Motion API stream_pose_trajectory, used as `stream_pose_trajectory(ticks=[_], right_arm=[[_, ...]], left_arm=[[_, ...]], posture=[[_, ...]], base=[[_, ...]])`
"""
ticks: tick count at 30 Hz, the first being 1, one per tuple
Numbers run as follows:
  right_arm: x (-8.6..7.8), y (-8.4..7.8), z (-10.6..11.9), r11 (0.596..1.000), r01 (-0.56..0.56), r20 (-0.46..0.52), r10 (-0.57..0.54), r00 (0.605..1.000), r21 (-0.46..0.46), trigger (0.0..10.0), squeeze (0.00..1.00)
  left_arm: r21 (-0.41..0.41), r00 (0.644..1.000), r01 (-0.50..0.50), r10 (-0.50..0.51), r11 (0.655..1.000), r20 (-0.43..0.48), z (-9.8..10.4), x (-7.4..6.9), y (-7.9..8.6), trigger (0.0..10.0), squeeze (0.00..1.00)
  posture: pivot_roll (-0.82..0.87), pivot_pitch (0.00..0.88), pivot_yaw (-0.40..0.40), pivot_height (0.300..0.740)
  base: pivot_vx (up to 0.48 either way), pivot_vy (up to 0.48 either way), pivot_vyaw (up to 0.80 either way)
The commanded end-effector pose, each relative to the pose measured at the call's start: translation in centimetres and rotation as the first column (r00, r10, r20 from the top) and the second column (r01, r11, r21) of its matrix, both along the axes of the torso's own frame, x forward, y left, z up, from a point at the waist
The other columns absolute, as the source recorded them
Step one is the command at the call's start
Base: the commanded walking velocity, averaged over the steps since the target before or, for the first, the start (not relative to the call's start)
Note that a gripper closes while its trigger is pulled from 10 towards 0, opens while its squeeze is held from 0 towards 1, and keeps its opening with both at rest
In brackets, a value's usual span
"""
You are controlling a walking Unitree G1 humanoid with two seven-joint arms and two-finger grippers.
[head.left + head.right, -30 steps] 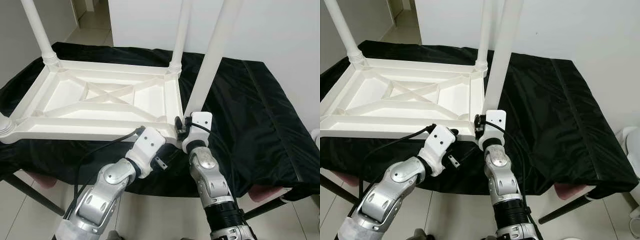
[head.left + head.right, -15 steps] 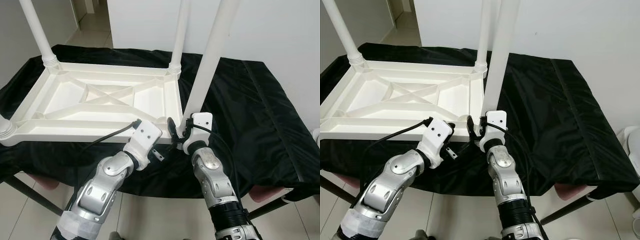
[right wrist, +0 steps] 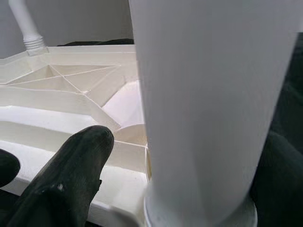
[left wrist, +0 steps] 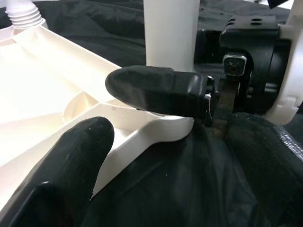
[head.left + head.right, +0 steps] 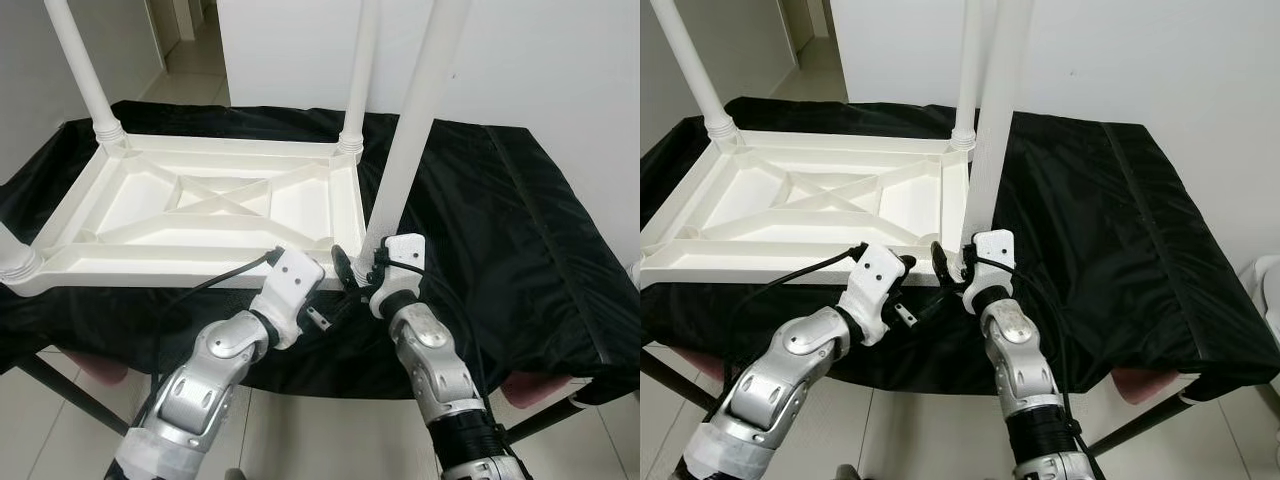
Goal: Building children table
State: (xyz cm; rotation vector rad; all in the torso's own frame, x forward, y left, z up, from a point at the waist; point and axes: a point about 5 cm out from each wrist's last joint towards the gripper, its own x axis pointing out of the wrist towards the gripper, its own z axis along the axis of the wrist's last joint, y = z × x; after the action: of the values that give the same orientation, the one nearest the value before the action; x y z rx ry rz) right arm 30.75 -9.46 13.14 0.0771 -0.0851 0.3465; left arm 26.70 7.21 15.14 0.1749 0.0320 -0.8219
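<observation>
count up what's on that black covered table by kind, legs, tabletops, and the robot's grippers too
White plastic table legs: 4
White ribbed plastic tabletop, upside down: 1
Black two-fingered grippers: 2, left gripper, right gripper
Total: 7

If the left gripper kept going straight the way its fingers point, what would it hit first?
Most likely the near right leg at the upturned table's corner; the left gripper already straddles that corner rim, fingers open. Just beyond sits the right gripper.

The children's table (image 5: 200,200) is smooth white moulded plastic. The cloth (image 5: 500,200) beneath is black fabric with slight sheen. Gripper fingers (image 4: 156,90) are glossy black.
</observation>
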Motion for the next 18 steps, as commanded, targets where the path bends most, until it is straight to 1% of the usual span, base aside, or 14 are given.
stream_pose_trajectory(ticks=[1, 2, 5, 8, 11, 14, 18], right_arm=[[-0.2, 0.1, -0.2, 0.999, -0.035, 0.0, 0.035, 0.999, -0.006, 10.0, 0.0], [-0.2, 0.1, -0.2, 0.999, -0.035, 0.0, 0.035, 0.999, -0.006, 10.0, 0.0], [0.0, -1.0, -0.1, 0.998, -0.049, 0.029, 0.05, 0.998, -0.04, 10.0, 0.0], [0.0, -1.4, 0.0, 0.997, -0.073, 0.039, 0.074, 0.996, -0.04, 10.0, 0.0], [-0.2, -1.7, 0.0, 0.995, -0.088, 0.048, 0.091, 0.995, -0.051, 10.0, 0.0], [-0.2, -2.8, 0.2, 0.99, -0.117, 0.071, 0.123, 0.99, -0.083, 10.0, 0.0], [-0.2, -3.2, 0.3, 0.987, -0.133, 0.08, 0.141, 0.987, -0.095, 10.0, 0.0]], left_arm=[[-0.005, 1.0, 0.016, -0.016, 1.0, -0.023, -0.5, -0.1, 0.4, 10.0, 0.0], [-0.005, 1.0, 0.016, -0.016, 1.0, -0.023, -0.5, -0.1, 0.4, 10.0, 0.0], [0.027, 0.994, 0.104, -0.103, 0.994, -0.045, -0.9, -0.8, 0.5, 10.0, 0.0], [0.044, 0.99, 0.133, -0.131, 0.99, -0.051, -1.2, -1.1, 0.6, 10.0, 0.0], [0.048, 0.989, 0.138, -0.136, 0.989, -0.053, -1.3, -1.2, 0.7, 10.0, 0.0], [0.064, 0.986, 0.158, -0.155, 0.985, -0.062, -1.4, -1.4, 1.0, 10.0, 0.0], [0.067, 0.986, 0.161, -0.157, 0.985, -0.061, -1.4, -1.4, 1.1, 10.0, 0.0]], posture=[[-0.12, 0.0, 0.03, 0.74], [-0.12, 0.0, 0.03, 0.74], [-0.13, 0.0, 0.04, 0.74], [-0.14, 0.0, 0.044, 0.74], [-0.14, 0.0, 0.045, 0.74], [-0.14, 0.0, 0.049, 0.74], [-0.14, 0.0, 0.051, 0.74]], base=[[0.0, 0.0, 0.0], [0.0, 0.0, 0.0], [0.0, 0.0, 0.0], [0.0, 0.0, 0.0], [0.0, 0.0, 0.0], [0.0, 0.0, 0.0], [0.0, 0.0, 0.0]])
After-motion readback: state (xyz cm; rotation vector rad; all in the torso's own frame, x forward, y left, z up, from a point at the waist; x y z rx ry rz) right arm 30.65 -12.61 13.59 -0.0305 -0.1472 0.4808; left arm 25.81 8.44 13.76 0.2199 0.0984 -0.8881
